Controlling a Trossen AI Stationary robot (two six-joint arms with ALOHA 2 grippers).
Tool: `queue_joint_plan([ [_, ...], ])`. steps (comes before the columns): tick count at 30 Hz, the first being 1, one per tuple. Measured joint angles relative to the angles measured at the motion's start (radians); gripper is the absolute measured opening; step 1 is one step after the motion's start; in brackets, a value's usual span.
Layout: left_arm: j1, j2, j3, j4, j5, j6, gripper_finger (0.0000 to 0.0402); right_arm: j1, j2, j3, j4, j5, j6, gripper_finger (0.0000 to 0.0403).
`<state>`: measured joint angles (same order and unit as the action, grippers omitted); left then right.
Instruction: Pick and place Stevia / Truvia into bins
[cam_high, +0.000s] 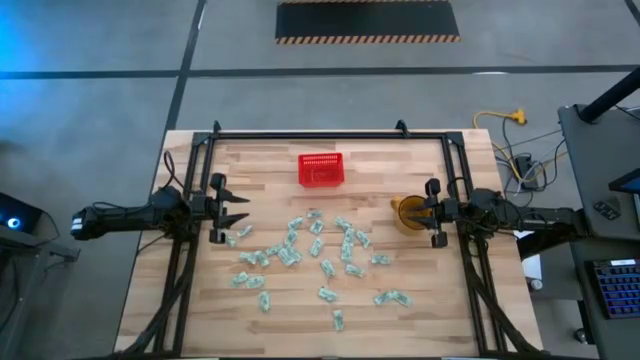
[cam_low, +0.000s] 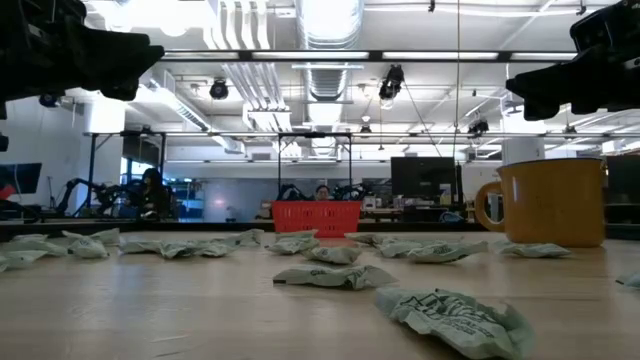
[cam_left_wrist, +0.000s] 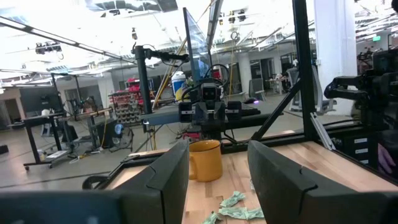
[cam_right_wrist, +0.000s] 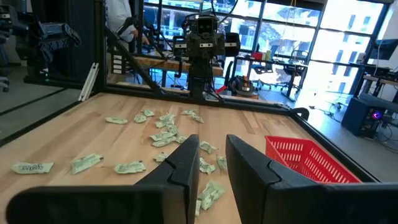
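Several pale green and white Stevia sachets (cam_high: 310, 255) lie flat and scattered over the middle of the wooden table (cam_high: 200, 320); they also show in the right wrist view (cam_right_wrist: 165, 134). The red latticed bin (cam_high: 320, 170) stands on its base toward the far edge, apart from the sachets (cam_right_wrist: 308, 158). My left gripper (cam_high: 238, 212) hovers open at the table's left, pointing level toward the middle, with nothing between its fingers (cam_left_wrist: 217, 149). My right gripper (cam_high: 425, 213) hovers open at the right, with a narrower gap (cam_right_wrist: 213, 140), above a yellow mug.
The yellow mug (cam_high: 408, 214) stands on the table just under my right gripper's fingers (cam_low: 548, 200). A black frame (cam_high: 330, 134) runs along the far edge and down both sides. Bare wood lies along the near edge and around the bin.
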<state>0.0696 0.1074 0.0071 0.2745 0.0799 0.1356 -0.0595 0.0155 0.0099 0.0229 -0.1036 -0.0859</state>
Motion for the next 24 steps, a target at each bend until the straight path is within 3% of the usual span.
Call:
queue_joint_plan([
  [24, 0.0, 0.0, 0.0, 0.0, 0.0, 0.0, 0.0148, 0.0, 0.0, 0.0, 0.0, 0.0, 0.0, 0.0068],
])
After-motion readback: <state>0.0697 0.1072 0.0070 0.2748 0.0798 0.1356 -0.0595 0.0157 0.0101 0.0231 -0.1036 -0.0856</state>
